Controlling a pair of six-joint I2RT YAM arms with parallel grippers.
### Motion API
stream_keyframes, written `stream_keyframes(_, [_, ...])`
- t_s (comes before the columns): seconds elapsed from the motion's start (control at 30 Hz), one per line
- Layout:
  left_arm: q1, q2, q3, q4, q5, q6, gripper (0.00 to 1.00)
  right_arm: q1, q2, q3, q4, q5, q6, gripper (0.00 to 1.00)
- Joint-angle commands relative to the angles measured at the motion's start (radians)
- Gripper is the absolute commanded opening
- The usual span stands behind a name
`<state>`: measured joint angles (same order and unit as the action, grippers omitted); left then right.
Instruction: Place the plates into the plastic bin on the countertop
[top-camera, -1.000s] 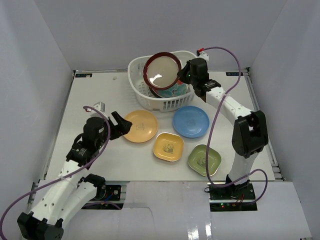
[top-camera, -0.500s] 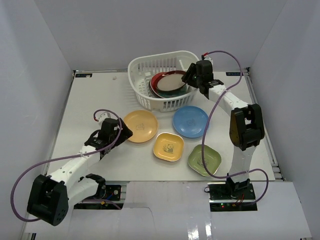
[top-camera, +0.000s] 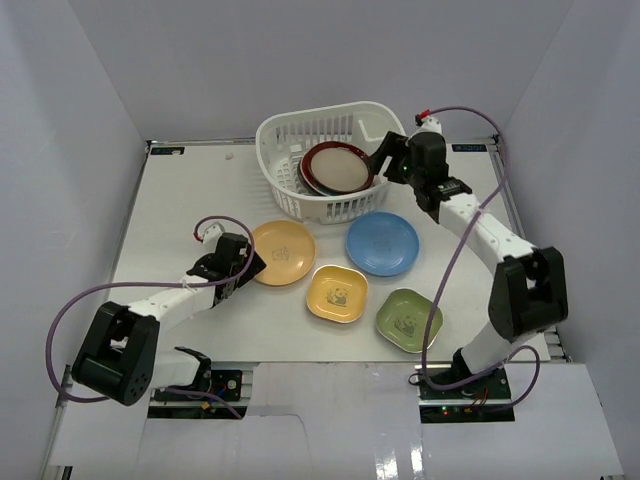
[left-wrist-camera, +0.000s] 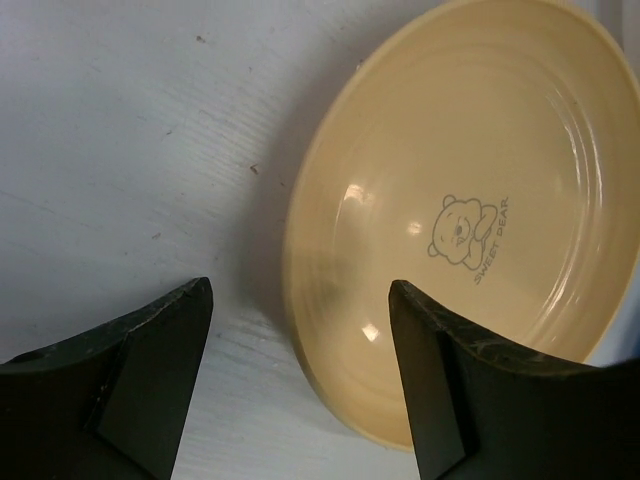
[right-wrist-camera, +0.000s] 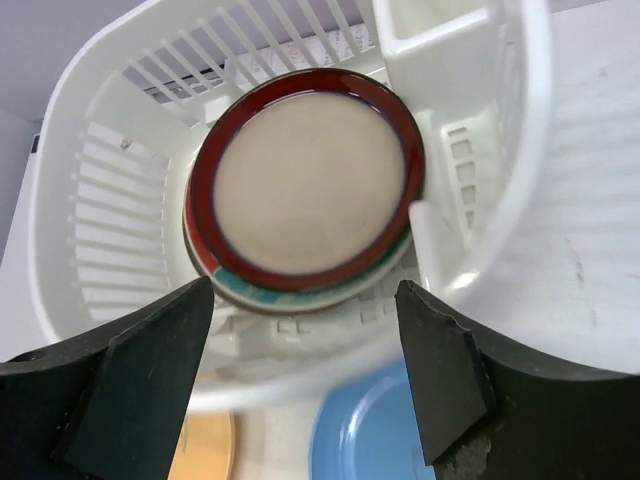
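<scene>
The plastic bin (top-camera: 300, 120) stands at the back of the countertop (top-camera: 180, 200). Inside it a brown-rimmed plate (top-camera: 338, 167) (right-wrist-camera: 310, 185) lies on top of a teal-edged plate (right-wrist-camera: 235, 285). My right gripper (top-camera: 382, 158) (right-wrist-camera: 305, 290) hangs open and empty just outside the bin's right rim (right-wrist-camera: 520, 150). On the countertop lie an orange-yellow plate (top-camera: 282, 252) (left-wrist-camera: 470, 210), a blue plate (top-camera: 381, 243) (right-wrist-camera: 380, 430), a yellow square plate (top-camera: 337, 293) and a green square plate (top-camera: 408, 319). My left gripper (top-camera: 248, 265) (left-wrist-camera: 298, 300) is open, low, straddling the orange-yellow plate's left rim.
White walls close in the countertop on three sides. The four loose plates lie in a cluster between the two arms. A cable (top-camera: 470, 120) loops above the right arm, and another (top-camera: 215, 225) arches over the left wrist.
My right gripper opened and let the brown-rimmed plate drop flat into the bin, then drew back to the right. My left arm stretched down to the orange-yellow plate's edge.
</scene>
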<state>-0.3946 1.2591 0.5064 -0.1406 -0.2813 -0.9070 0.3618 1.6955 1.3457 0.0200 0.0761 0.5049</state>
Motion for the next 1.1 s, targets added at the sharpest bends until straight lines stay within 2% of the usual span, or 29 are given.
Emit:
stream_keyframes(0.0, [-0.001,0.029,0.023,0.059,-0.041,0.003,0.81,-0.001,-0.222,-0.170,0.090,0.053,-0.051,0.79])
stream_keyframes(0.07, [-0.001,0.043,0.026,0.067,-0.048,0.008,0.77,-0.003,-0.299,-0.276,0.100,0.109,-0.058,0.74])
stream_keyframes(0.13, [-0.001,0.056,0.032,0.068,-0.062,0.016,0.57,-0.009,-0.397,-0.434,0.100,0.166,-0.058,0.66])
stream_keyframes(0.17, [-0.001,0.057,0.035,0.068,-0.064,0.022,0.33,-0.014,-0.449,-0.485,0.100,0.186,-0.057,0.65])
stream_keyframes(0.2, [-0.001,0.054,0.038,0.062,-0.070,0.028,0.19,-0.018,-0.473,-0.576,0.100,0.203,-0.052,0.64])
stream_keyframes(0.23, [-0.001,0.048,0.041,0.043,-0.074,0.033,0.06,-0.035,-0.491,-0.617,0.100,0.224,-0.051,0.64])
stream_keyframes(0.27, [-0.001,0.040,0.044,0.027,-0.079,0.031,0.00,-0.047,-0.519,-0.650,0.095,0.228,-0.046,0.65])
stream_keyframes(0.3, [-0.001,0.008,0.050,0.010,-0.081,0.031,0.00,-0.058,-0.531,-0.705,0.090,0.229,-0.043,0.67])
stream_keyframes(0.33, [0.000,-0.018,0.050,-0.017,-0.076,0.034,0.00,-0.076,-0.540,-0.727,0.084,0.229,-0.043,0.76])
stream_keyframes(0.37, [-0.001,-0.051,0.049,-0.028,-0.070,0.036,0.00,-0.083,-0.560,-0.747,0.084,0.228,-0.045,0.80])
stream_keyframes(0.43, [-0.003,-0.193,0.040,-0.066,-0.049,0.045,0.00,-0.096,-0.568,-0.789,0.084,0.205,-0.049,0.86])
stream_keyframes(0.5, [-0.004,-0.310,0.034,-0.089,-0.026,0.072,0.00,-0.099,-0.541,-0.798,0.086,0.182,-0.052,0.86])
stream_keyframes(0.57, [-0.009,-0.522,0.055,-0.157,0.036,0.092,0.00,-0.104,-0.469,-0.793,0.095,0.130,-0.045,0.79])
stream_keyframes(0.6, [-0.009,-0.523,0.055,-0.157,0.036,0.094,0.00,-0.104,-0.468,-0.793,0.101,0.129,-0.045,0.79])
stream_keyframes(0.63, [-0.009,-0.559,0.090,-0.197,0.047,0.097,0.00,-0.107,-0.452,-0.792,0.109,0.117,-0.034,0.70])
stream_keyframes(0.7, [-0.010,-0.610,0.141,-0.223,0.068,0.111,0.00,-0.116,-0.409,-0.789,0.144,0.105,-0.023,0.60])
stream_keyframes(0.73, [-0.010,-0.604,0.171,-0.224,0.077,0.120,0.00,-0.129,-0.396,-0.789,0.155,0.088,-0.014,0.54])
stream_keyframes(0.83, [-0.013,-0.456,0.335,-0.214,0.126,0.161,0.00,-0.158,-0.335,-0.774,0.176,0.053,-0.005,0.48])
stream_keyframes(0.9, [-0.018,-0.302,0.464,-0.192,0.145,0.187,0.00,-0.172,-0.313,-0.760,0.185,0.031,-0.003,0.48])
stream_keyframes(0.97, [-0.027,-0.200,0.590,-0.156,0.143,0.230,0.00,-0.193,-0.289,-0.757,0.207,0.007,0.001,0.42])
stream_keyframes(1.0, [-0.030,-0.097,0.631,-0.143,0.136,0.244,0.00,-0.204,-0.280,-0.747,0.210,-0.008,0.001,0.37])
stream_keyframes(1.03, [-0.030,-0.042,0.677,-0.134,0.133,0.272,0.00,-0.222,-0.275,-0.746,0.215,-0.028,0.004,0.27])
stream_keyframes(1.07, [-0.032,0.015,0.725,-0.136,0.128,0.286,0.00,-0.230,-0.272,-0.747,0.237,-0.036,0.007,0.26])
